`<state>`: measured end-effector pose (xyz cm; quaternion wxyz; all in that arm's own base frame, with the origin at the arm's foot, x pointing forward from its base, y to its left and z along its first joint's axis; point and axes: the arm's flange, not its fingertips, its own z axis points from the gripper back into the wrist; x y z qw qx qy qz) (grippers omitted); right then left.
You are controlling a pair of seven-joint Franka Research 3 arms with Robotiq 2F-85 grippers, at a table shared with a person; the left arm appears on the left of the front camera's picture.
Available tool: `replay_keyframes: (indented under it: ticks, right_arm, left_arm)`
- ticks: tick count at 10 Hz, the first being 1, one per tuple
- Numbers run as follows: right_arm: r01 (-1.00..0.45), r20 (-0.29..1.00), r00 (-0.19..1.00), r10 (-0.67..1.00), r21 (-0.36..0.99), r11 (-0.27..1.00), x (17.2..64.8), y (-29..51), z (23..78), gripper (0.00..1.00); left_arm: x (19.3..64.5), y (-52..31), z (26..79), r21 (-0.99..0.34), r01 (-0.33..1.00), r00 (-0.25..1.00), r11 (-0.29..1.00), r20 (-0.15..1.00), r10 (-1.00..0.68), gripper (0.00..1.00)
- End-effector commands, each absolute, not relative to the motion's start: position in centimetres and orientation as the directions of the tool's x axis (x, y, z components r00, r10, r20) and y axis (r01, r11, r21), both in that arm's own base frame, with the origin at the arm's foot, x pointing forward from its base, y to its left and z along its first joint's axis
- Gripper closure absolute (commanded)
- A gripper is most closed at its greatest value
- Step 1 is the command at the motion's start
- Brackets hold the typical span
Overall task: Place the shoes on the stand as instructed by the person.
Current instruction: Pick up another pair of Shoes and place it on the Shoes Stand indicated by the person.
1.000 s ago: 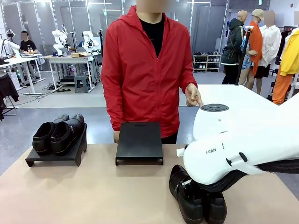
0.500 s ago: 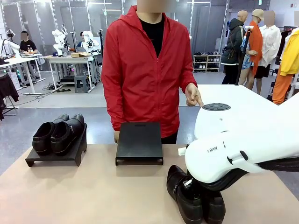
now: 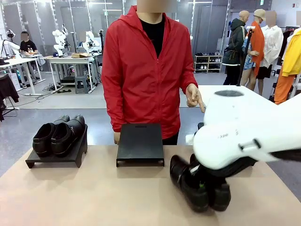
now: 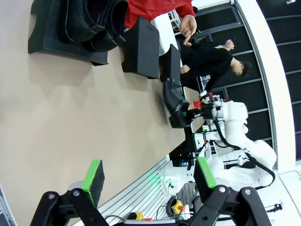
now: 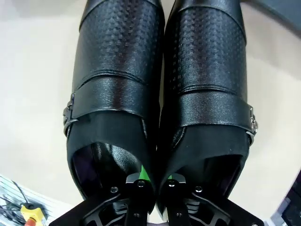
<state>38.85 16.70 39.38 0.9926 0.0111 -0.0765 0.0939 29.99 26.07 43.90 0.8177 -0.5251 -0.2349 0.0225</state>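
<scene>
Right pincer [image 5: 155,180] is clenched on the shoes' [image 5: 117,89] touching inner walls, so both are gripped as one near the table's [image 3: 70,197] right edge. The empty stand [image 3: 140,141] is seemingly indicated by the person's hand [image 3: 194,97].

Right of middle stand [image 3: 140,143] — near shoes [image 3: 186,181].

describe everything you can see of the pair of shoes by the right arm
It is a pair of glossy black leather shoes, side by side and touching. Each has a dimpled embossed upper, a smooth strap with a small metal buckle on its outer side, and a dark lining. The right end effector is shut on their two inner walls at the openings. They are tilted over the tan table, right of the empty black stand; whether they clear the table is unclear.
</scene>
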Motion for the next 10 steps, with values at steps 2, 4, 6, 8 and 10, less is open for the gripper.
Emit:
replay_keyframes:
  ticks: [2,4,6,8,10]
  right_arm:
    - [-0.162,0.233,0.963,0.14,0.082,0.983,41.2,9.9,46.6,1.0]
    - [-0.126,0.303,0.947,0.108,0.041,0.991,44.0,5.0,48.1,1.0]
    - [-0.074,0.33,0.943,0.05,0.06,0.995,45.5,2.4,48.5,1.0]
    - [-0.071,0.364,0.931,0.036,0.082,0.994,45.8,1.4,48.4,1.0]
    - [-0.056,0.3,0.953,0.035,0.061,0.997,45.1,1.0,48.1,1.0]
  left_arm:
    - [29.7,26.0,43.9,-0.869,0.226,0.888,0.44,0.37,0.275,0.02]
    - [29.7,26.0,43.9,-0.869,0.226,0.888,0.44,0.37,0.275,0.02]
    - [29.7,26.0,43.9,-0.869,0.226,0.888,0.44,0.37,0.275,0.02]
    - [29.7,26.0,43.9,-0.869,0.226,0.888,0.44,0.37,0.275,0.02]
    - [29.7,26.0,43.9,-0.869,0.226,0.888,0.44,0.37,0.275,0.02]
